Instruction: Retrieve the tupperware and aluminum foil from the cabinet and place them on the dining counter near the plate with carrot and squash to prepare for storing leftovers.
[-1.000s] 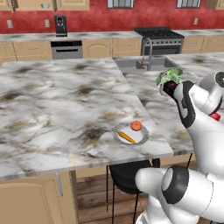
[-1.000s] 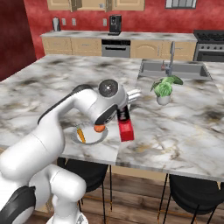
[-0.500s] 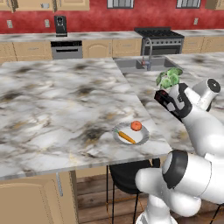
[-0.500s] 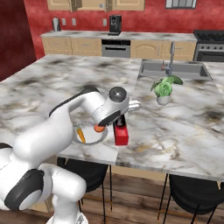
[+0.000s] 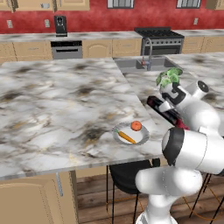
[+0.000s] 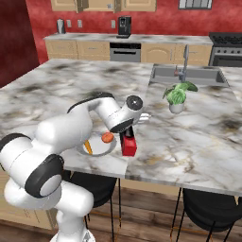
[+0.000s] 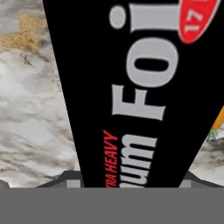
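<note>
One task item is in hand at this stage: the aluminum foil [image 5: 165, 111], which I judge to be in the course of being set down on the dining counter [image 5: 65, 109].

Left base view: the foil box lies low along the near right part of the counter, its black length running back from the front edge, just beside the plate [image 5: 131, 133] that carries the carrot [image 5: 126, 137] and a round orange-red piece. My gripper [image 5: 171, 97] sits at the box's far end, in front of the potted plant [image 5: 169, 78]. The jaws themselves are masked by my arm here.

Right base view: the red end of the foil faces the front edge of the counter, right beside the plate [image 6: 100, 147]. Whether the box rests on the marble or is a shade above it, I cannot tell. My gripper [image 6: 128, 131] bears down on it from above.

Hand view: the box face with its white lettering and red logo runs up between my two finger tips, which flank its sides closely; I report the jaws closed on the foil.

Judgement: placement near the plate is almost met. The next move calls for confirming the box lies flat, parting the jaws, then lifting straight away without dragging it into the plate. No tupperware stands on the counter, so that item remains outstanding.
</note>
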Controlling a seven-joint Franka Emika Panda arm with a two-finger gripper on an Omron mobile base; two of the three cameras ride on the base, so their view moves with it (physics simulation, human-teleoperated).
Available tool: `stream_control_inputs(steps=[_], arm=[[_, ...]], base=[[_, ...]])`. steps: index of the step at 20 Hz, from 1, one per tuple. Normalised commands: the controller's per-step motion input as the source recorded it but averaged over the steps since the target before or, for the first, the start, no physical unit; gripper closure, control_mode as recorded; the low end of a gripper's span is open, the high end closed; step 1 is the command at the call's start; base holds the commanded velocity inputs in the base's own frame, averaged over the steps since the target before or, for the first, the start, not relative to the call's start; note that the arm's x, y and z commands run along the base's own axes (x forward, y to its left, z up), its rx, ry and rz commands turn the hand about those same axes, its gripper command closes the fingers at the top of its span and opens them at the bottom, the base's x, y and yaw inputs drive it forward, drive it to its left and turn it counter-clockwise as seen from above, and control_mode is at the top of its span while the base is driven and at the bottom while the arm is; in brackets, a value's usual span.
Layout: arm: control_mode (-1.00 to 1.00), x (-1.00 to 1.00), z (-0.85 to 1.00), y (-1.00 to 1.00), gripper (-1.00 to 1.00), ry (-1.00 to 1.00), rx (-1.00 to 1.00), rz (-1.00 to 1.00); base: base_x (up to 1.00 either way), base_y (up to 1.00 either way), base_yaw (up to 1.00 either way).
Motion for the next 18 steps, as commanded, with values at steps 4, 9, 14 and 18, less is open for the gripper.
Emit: stream_control_inputs(steps=[4, 9, 14, 18], arm=[[-1.0, 0.42, -0.52, 0.0, 1.0, 0.0, 0.08, 0.0], [-1.0, 0.36, -0.52, 0.0, 1.0, 0.0, 0.06, 0.0], [-1.0, 0.33, -0.46, 0.0, 1.0, 0.0, 0.05, 0.0], [-1.0, 0.39, -0.4, 0.0, 1.0, 0.0, 0.04, 0.0]], base=[[0.0, 0.0, 0.0], [0.0, 0.0, 0.0], [0.0, 0.0, 0.0], [0.0, 0.0, 0.0]])
